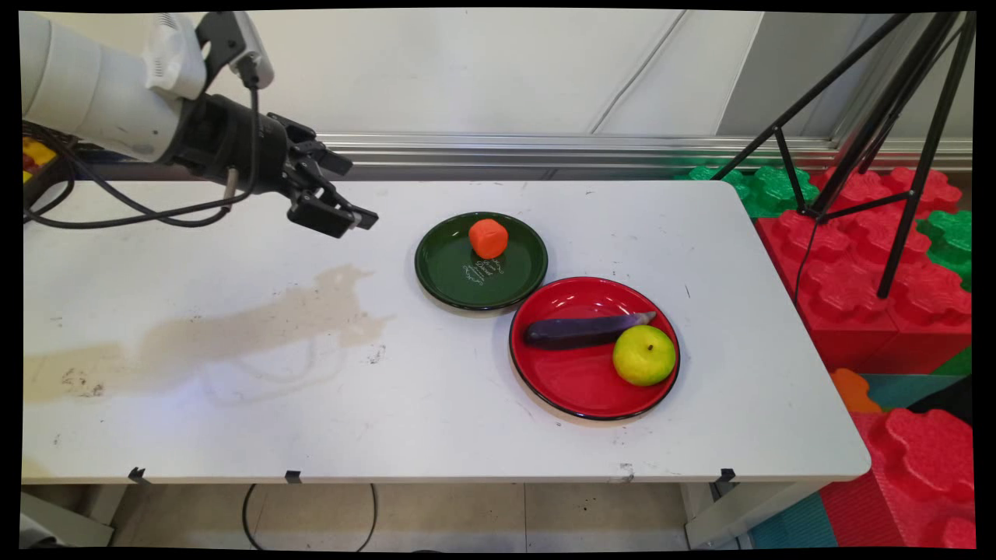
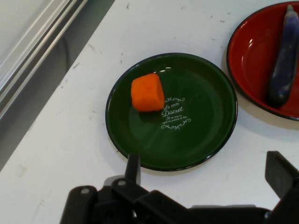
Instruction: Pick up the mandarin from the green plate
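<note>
My gripper (image 1: 354, 194) hangs open above the table's back left, holding nothing, its jaws pointing right towards a dark green plate (image 1: 451, 268). An orange cube (image 1: 488, 238) sits on that plate's far side. The hand view has the green plate (image 2: 201, 93) and the orange cube (image 2: 147, 93) just beyond the open gripper (image 2: 205, 175). To the right and nearer, a red plate (image 1: 583, 381) carries a purple eggplant (image 1: 580, 330) and a yellow-green apple (image 1: 643, 355). The red plate (image 2: 254, 46) and eggplant (image 2: 284, 65) show at the hand view's upper right.
My arm's brownish shadow (image 1: 257, 327) spreads over the white table (image 1: 389, 420) left of the plates. A black tripod (image 1: 871, 132) stands past the table's right end among red and green foam blocks (image 1: 856, 257). A wall runs behind the table.
</note>
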Controlling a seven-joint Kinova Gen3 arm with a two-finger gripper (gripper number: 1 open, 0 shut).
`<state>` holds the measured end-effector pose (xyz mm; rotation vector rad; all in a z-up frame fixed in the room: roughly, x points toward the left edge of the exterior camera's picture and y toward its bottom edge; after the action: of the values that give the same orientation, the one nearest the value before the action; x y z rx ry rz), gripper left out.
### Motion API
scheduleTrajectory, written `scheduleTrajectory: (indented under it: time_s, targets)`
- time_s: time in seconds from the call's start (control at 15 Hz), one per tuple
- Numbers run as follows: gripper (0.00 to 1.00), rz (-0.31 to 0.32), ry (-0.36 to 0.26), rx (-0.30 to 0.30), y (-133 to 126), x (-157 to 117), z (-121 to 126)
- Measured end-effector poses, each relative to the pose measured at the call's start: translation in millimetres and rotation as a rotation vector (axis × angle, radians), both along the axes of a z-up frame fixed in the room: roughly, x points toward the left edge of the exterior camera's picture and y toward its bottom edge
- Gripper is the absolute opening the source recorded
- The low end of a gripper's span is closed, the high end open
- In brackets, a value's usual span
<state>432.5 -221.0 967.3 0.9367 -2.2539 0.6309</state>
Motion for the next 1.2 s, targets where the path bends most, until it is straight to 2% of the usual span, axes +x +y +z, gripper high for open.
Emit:
scheduleTrajectory:
  time_s: [0.67,1.2]
  targets:
    - [1.00,0.019,-0.052,0.007,-35.1,-50.4,-12.1]
    - [1.00,0.068,-0.097,0.033,-96.2,-96.5,-42.2]
